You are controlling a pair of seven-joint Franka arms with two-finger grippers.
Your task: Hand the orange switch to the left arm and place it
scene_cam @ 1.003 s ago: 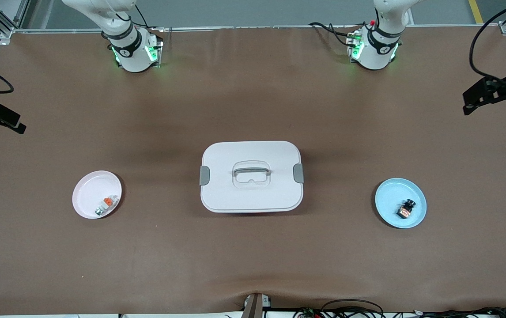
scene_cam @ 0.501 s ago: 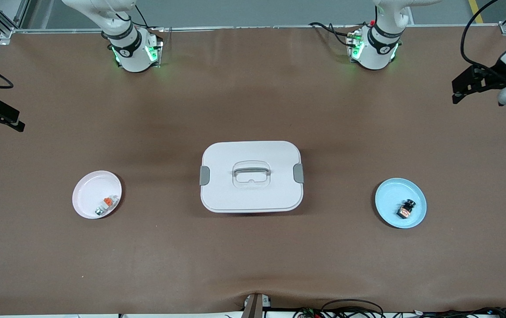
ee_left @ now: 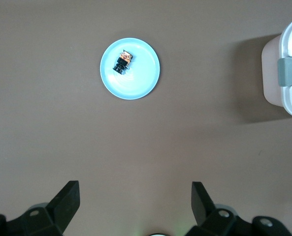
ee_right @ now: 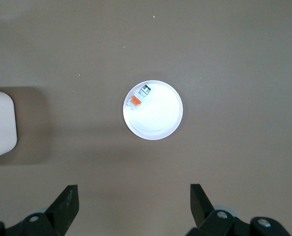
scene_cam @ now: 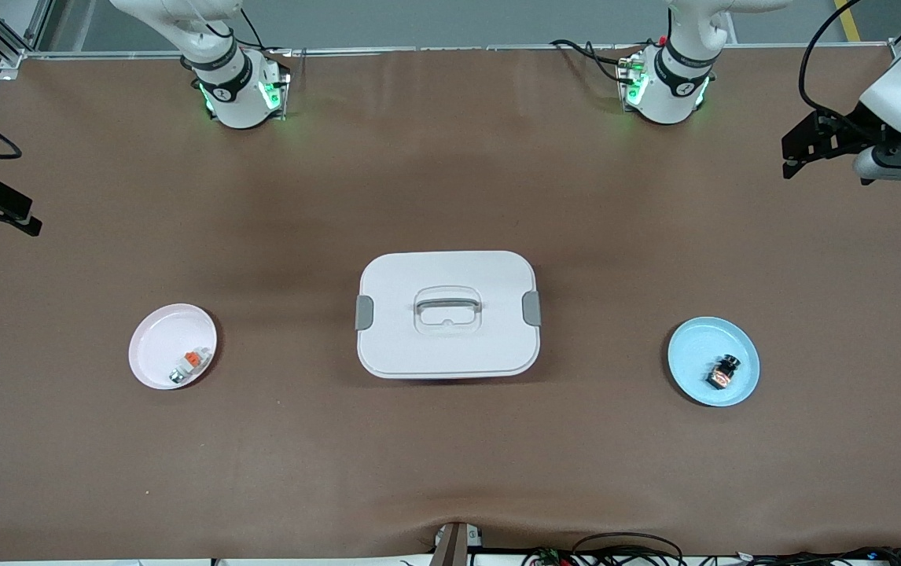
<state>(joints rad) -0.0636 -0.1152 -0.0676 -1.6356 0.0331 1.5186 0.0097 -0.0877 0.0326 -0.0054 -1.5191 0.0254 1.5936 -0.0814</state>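
The orange switch [scene_cam: 722,372], a small clear-and-white piece with an orange part, lies on a pale pink plate toward the right arm's end of the table. In the right wrist view the switch [ee_left: 122,61] lies on that plate [ee_left: 138,81]. My left gripper [scene_cam: 795,153] hangs open and empty, high over the table's left-arm end, well apart from the plate; its own view shows it [ee_left: 135,189] open. The white box [scene_cam: 447,314] with grey latches stands mid-table. My right gripper [scene_cam: 26,216] hangs open and empty over the right-arm end; its own view shows it [ee_right: 133,189] open.
A light blue plate toward the left arm's end holds a small black piece with a copper-coloured band. The left wrist view shows that plate [ee_right: 158,118] and the box's edge [ee_right: 0,128]. The box's corner shows in the right wrist view.
My left gripper has swung inward over the table from the left-arm edge, with more of its white wrist in view. My right gripper has shifted only slightly. Nothing on the table has moved.
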